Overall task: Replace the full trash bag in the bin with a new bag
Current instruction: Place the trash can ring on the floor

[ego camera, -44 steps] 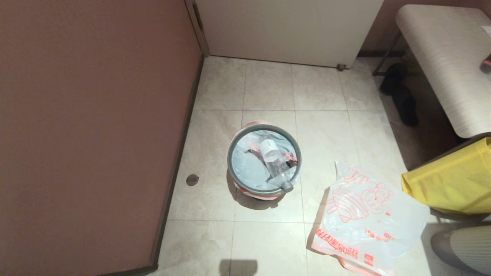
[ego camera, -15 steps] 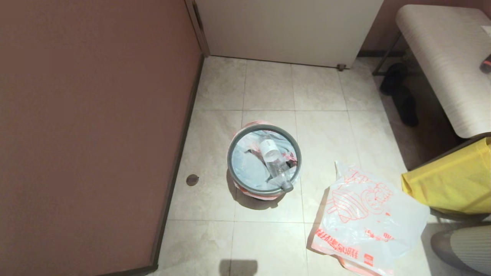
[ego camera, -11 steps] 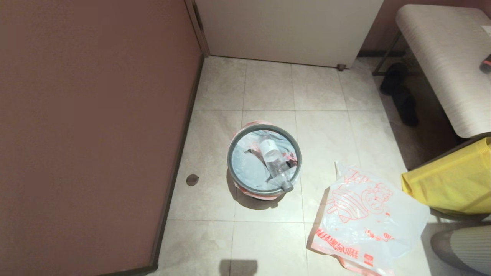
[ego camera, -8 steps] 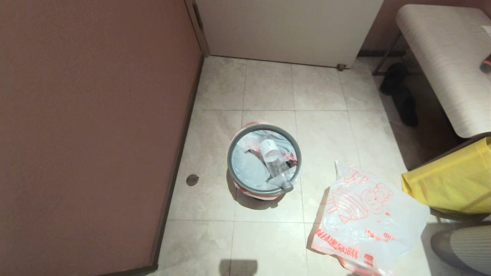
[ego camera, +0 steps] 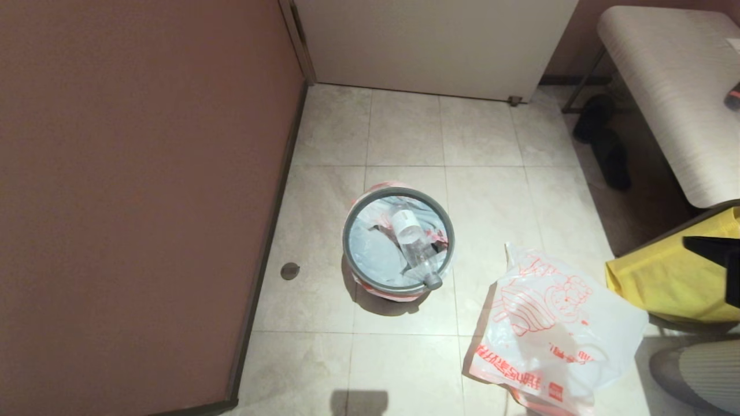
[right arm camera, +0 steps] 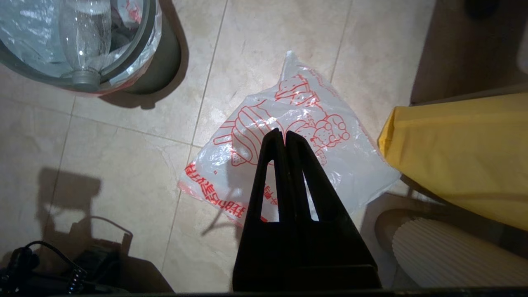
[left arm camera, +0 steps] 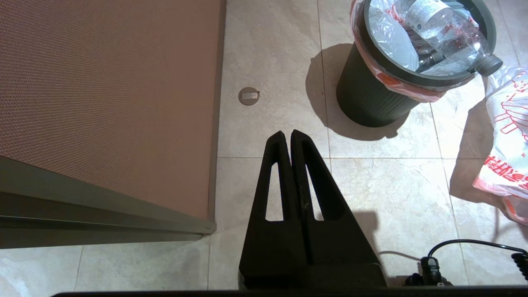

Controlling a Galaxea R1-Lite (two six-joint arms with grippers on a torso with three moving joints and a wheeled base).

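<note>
The bin (ego camera: 347, 242), a small black wastebasket with a grey ring rim, stands on the tiled floor near the wall. The full trash bag (ego camera: 373, 254) lines it, with its pink edge folded out under the rim and a clear bottle (ego camera: 413, 242) lying on top. The new bag (ego camera: 555, 323), white with an orange-red cartoon, lies flat on the floor to the right of the bin. My right gripper (right arm camera: 284, 133) hovers shut and empty above the new bag (right arm camera: 350, 165). My left gripper (left arm camera: 286, 134) hangs shut and empty over the floor, short of the bin (left arm camera: 367, 99).
A brown wall panel (ego camera: 144, 202) runs along the left, a white door (ego camera: 433, 46) at the back. A bench (ego camera: 676, 86) and dark shoes (ego camera: 601, 144) are at the right. A big yellow bag (ego camera: 665, 277) and a ribbed pale object (ego camera: 705, 370) crowd the new bag's right side.
My right arm has swung into the head view at the right edge, over the yellow bag, and its shadow now falls on the new bag. Bin and bags have not moved.
</note>
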